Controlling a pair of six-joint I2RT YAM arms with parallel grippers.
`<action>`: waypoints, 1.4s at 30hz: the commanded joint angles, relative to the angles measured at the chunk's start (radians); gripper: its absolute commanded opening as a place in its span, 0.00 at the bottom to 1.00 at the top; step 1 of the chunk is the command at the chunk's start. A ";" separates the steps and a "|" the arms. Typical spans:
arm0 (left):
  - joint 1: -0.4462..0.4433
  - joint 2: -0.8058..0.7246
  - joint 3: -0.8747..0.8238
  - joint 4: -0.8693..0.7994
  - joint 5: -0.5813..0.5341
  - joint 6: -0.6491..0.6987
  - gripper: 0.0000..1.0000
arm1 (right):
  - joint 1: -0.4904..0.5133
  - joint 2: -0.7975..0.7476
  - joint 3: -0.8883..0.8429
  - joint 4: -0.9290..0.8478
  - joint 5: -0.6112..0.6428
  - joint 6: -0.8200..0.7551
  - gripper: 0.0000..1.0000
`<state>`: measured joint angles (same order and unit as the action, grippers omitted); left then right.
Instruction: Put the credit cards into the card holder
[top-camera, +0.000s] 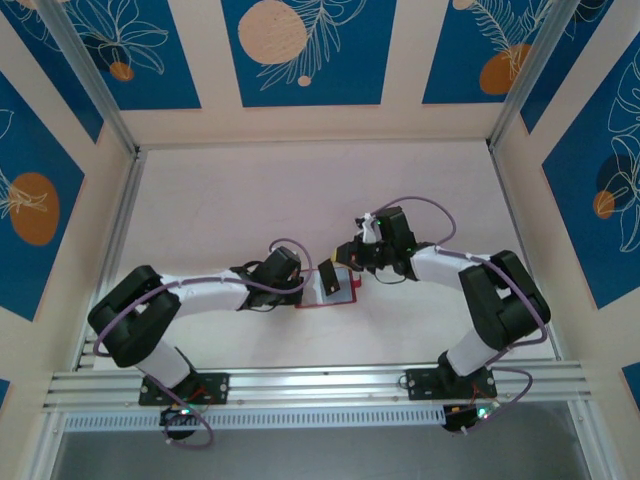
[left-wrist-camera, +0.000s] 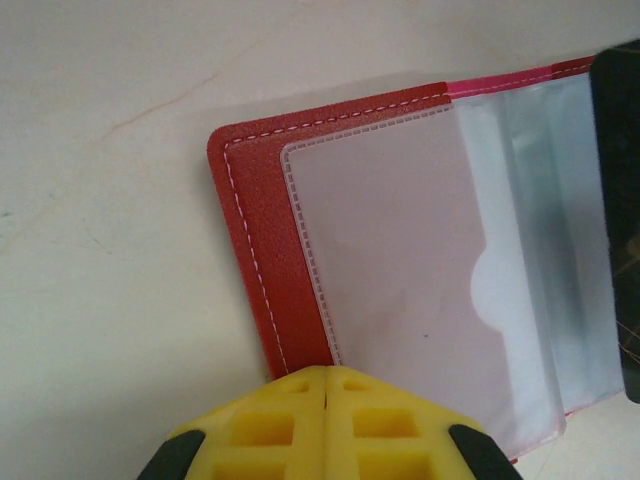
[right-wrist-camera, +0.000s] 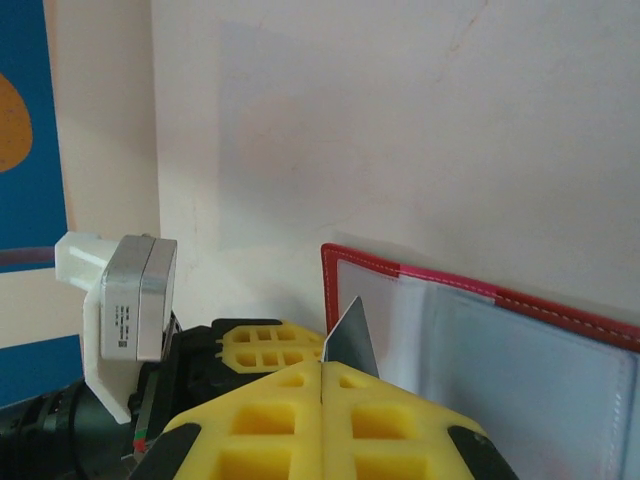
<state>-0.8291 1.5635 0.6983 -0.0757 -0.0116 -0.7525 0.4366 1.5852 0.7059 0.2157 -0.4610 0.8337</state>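
Right end effector, card, at wallet

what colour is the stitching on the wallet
The stitching is whitish, a dashed line along the edge of the red wallet; clearest in the left wrist view.

The left arm and the right arm have white link shells between bulky black joint housings. A purple cable loops along each. Small green lights glow by the black bases. The jaws are bright yellow fingers moulded with square pockets, with black outer corners. A silver-fronted white camera block sits behind the left pair.
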 joint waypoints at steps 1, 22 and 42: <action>-0.028 0.039 -0.011 -0.049 0.016 0.008 0.00 | 0.001 0.036 0.002 0.079 -0.043 0.035 0.00; -0.027 0.060 0.003 -0.055 0.025 0.010 0.00 | -0.034 0.138 -0.057 0.258 -0.054 0.094 0.00; -0.027 0.068 0.012 -0.060 0.029 0.008 0.00 | -0.064 0.109 -0.122 0.290 -0.023 0.093 0.00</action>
<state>-0.8299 1.5726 0.7170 -0.1017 -0.0120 -0.7502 0.3866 1.7226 0.6075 0.4976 -0.4873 0.9287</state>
